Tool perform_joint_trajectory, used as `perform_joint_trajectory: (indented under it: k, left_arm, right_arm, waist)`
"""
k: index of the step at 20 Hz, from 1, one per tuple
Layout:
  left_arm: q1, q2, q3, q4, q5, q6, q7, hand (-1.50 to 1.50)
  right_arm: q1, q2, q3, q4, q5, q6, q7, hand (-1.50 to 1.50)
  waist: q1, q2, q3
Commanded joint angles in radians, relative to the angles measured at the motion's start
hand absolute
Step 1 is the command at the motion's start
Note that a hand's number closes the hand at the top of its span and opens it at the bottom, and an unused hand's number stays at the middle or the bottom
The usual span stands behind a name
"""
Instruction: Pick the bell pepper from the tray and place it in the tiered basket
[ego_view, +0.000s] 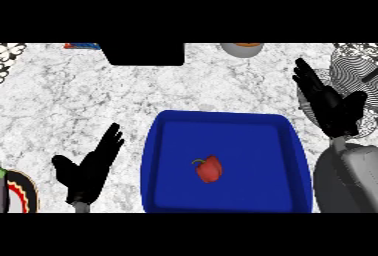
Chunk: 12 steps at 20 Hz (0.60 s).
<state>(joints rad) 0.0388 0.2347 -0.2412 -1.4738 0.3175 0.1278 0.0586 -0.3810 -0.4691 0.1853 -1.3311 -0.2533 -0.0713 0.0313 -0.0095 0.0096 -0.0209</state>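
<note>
Evidently pre-grasp: small red bell pepper lies untouched mid blue plastic tray; right hand, fingers spread, must descend onto it; left hand rests open.

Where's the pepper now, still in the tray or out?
In the tray. The pepper lies on the floor of the blue tray, no hand touching it.

1. A white, grey-veined marble-like counter top is seen, smooth.
2. A deep blue plastic-looking rectangular tray is shown at centre, smooth and matt.
3. A small red bell pepper is shown slightly glossy.
</note>
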Motion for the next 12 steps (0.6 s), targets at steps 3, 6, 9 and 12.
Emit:
perform_joint_trajectory:
  k: [3, 6, 9, 12]
  left_arm:
    - [-0.089, 0.105, 0.061, 0.005, -0.141, 0.084, -0.024, 0.00]
    - [-0.150, 0.237, 0.140, 0.016, -0.250, 0.144, -0.066, 0.00]
    - [-0.099, 0.234, 0.138, 0.025, -0.225, 0.125, -0.063, 0.00]
    - [-0.131, 0.233, 0.122, -0.003, -0.260, 0.152, -0.002, 0.00]
  right_arm:
    - [0.034, 0.150, 0.062, -0.083, 0.007, -0.036, -0.090, 1.50]
    - [0.064, 0.252, 0.127, -0.183, -0.017, -0.022, -0.176, 1.50]
    - [0.189, 0.130, 0.016, -0.041, 0.207, -0.367, -0.075, -1.50]
    - [0.376, 0.263, 0.070, -0.192, 0.237, -0.497, -0.178, -1.50]
  waist:
    - [0.006, -0.013, 0.022]
    - [-0.001, -0.022, 0.026]
    - [-0.051, -0.022, 0.017]
    - [-0.034, -0.020, 0.021]
